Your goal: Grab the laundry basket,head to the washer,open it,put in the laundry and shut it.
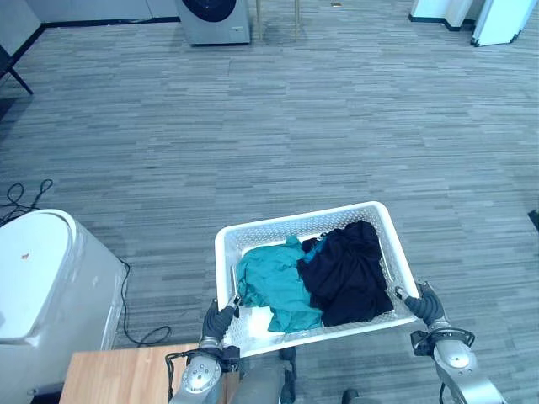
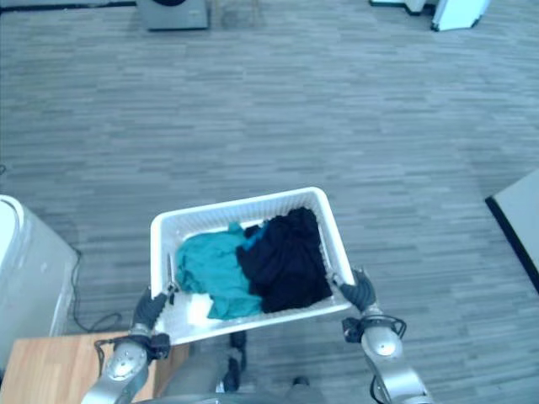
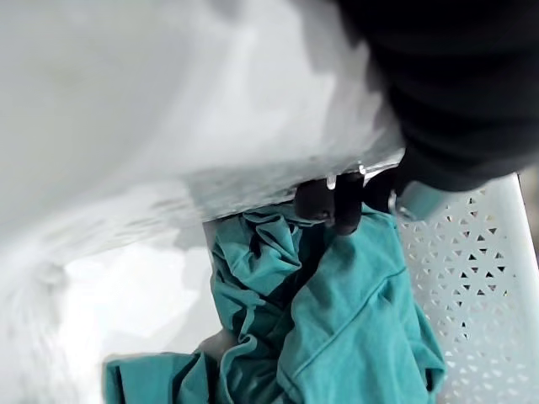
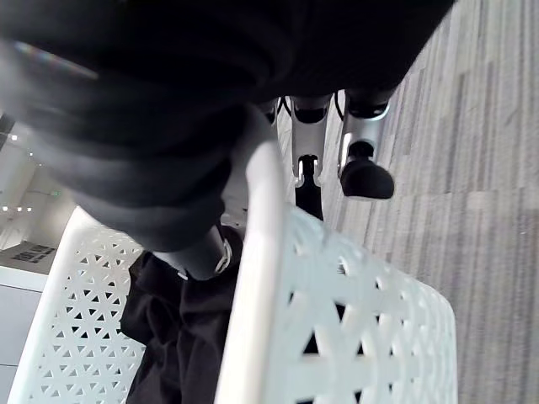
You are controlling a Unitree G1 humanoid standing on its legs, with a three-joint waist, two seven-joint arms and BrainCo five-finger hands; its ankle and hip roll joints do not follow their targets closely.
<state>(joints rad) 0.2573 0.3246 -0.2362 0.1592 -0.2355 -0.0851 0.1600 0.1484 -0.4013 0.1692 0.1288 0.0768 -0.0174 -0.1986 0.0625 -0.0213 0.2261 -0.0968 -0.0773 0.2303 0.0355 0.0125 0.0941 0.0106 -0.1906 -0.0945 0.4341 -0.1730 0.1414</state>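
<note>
Fingers of the left hand (image 1: 221,318) and right hand (image 1: 421,303) curl over the two short rims of the one white laundry basket (image 1: 296,225), carried above the floor. Stiff and probably light, it suits rim grips. Inside lie two soft garments: teal cloth (image 1: 274,284), dark cloth (image 1: 347,269). One washer (image 1: 215,18) stands far ahead.

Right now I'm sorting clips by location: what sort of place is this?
Probably a laundry area in an indoor test space: a front-loading washer stands far across the grey plank floor, and both hands carry a white laundry basket of clothes.
</note>
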